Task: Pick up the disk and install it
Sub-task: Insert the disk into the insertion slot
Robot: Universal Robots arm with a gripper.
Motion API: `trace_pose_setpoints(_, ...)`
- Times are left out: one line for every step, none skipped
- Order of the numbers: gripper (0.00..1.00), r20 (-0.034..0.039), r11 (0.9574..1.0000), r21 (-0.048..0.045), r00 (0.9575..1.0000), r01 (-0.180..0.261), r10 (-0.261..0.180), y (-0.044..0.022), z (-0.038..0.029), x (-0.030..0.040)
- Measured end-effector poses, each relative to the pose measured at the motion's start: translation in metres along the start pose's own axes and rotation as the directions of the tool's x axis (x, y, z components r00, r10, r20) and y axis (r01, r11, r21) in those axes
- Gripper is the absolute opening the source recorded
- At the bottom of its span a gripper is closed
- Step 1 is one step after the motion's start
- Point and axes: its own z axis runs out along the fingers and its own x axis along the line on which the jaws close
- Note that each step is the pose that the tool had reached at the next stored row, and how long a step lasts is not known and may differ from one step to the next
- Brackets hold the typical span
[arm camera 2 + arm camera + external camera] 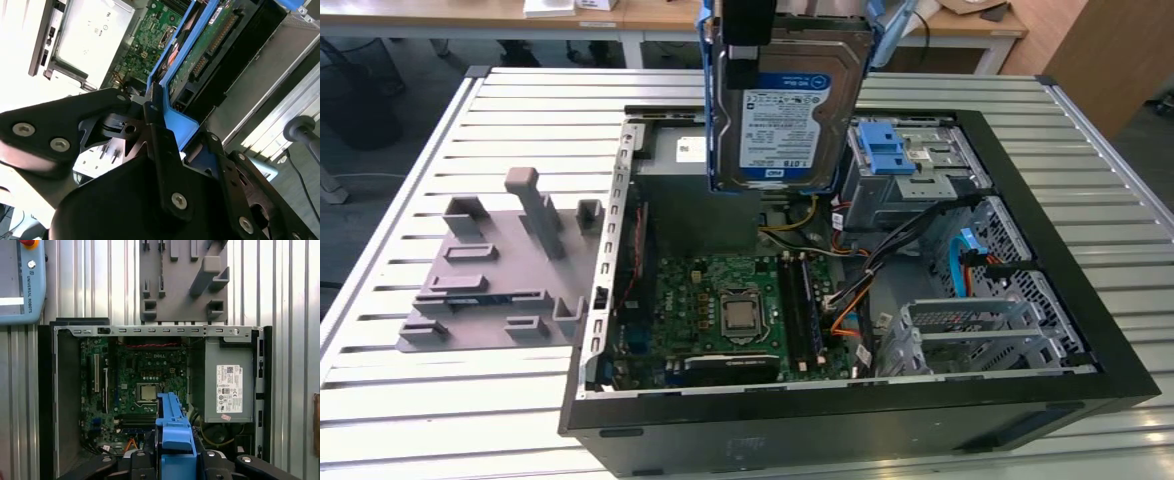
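Note:
The disk [787,100] hangs upright above the back of the open computer case [854,410], its white-and-blue label facing the exterior view. A blue plastic carrier frame runs along its edges. My gripper [750,28] is shut on the disk's top edge. In the second wrist view, the black fingers [152,107] clamp the blue carrier frame [175,120], and the disk's green circuit board [210,40] shows beyond them. In the first wrist view, the blue carrier [172,427] sticks out from my gripper [172,460] over the motherboard [142,385].
Inside the case are a grey power-supply box [227,390] and a grey metal cage with a blue latch [894,150]. A grey slotted fixture [494,270] lies on the slatted metal table [440,420] on the exterior view's left. A teach pendant [20,280] rests on the table.

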Motion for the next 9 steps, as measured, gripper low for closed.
trace_pose_setpoints(0.37,-0.0002,1.0000,0.0001,1.0000,0.000,0.000,0.0000,0.0000,0.0020)
trace_pose_setpoints(0.37,-0.0004,1.0000,0.0001,1.0000,0.000,0.000,-0.0002,0.0000,0.0041)
trace_pose_setpoints(0.37,-0.0006,1.0000,0.0001,1.0000,0.000,0.000,-0.0006,0.0000,0.0056)
trace_pose_setpoints(0.37,-0.0007,1.0000,0.0001,1.0000,0.000,0.000,-0.0013,-0.0001,0.0067)
trace_pose_setpoints(0.37,-0.0010,1.0000,0.0001,1.0000,0.000,0.000,-0.0046,0.0000,0.0078)
trace_pose_setpoints(0.37,-0.0010,1.0000,0.0001,1.0000,0.000,0.000,-0.0072,0.0001,0.0079)
trace_pose_setpoints(0.37,-0.0012,1.0000,0.0000,1.0000,0.000,0.000,-0.0102,0.0001,0.0081)
trace_pose_setpoints(0.37,-0.0011,1.0000,0.0001,1.0000,0.000,0.000,-0.0136,0.0002,0.0082)
trace_pose_setpoints(0.37,-0.0011,1.0000,0.0000,1.0000,0.000,0.000,-0.0172,0.0003,0.0082)
